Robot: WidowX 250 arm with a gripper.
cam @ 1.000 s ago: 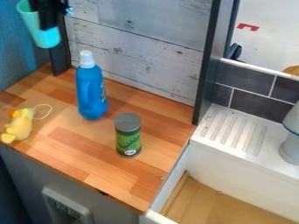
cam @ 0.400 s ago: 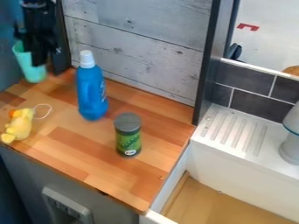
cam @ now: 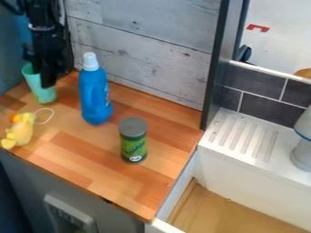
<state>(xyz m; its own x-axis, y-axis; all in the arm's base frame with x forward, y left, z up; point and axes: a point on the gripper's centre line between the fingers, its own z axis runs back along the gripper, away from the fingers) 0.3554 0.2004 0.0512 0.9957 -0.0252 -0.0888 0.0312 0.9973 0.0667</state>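
Item, claw: black, two-fingered, hanging at the worktop's far left corner; by our reading, closed on the upper wall of the cup.

Item, cup: mint-green, tapered, smooth, tilted with its mouth towards the upper left, held low over the wooden worktop. Whether its base touches the wood we cannot tell.

Step in hand, as we judge it: handling the cup close to the surface. The next move calls for a steady grip and, should the cup be let go, for levelling its base first; tipping is the risk.

Containers and contents: the cup's inside is mostly hidden from us, so its contents go unrecorded. One blue plastic bottle with a white cap, upright, right of the cup; contents unseen. One green cylindrical can with a grey lid, upright, nearer us; contents likewise unseen.

Also listed: one yellow plush toy, orange-beaked, with a white string loop, at the worktop's left edge.
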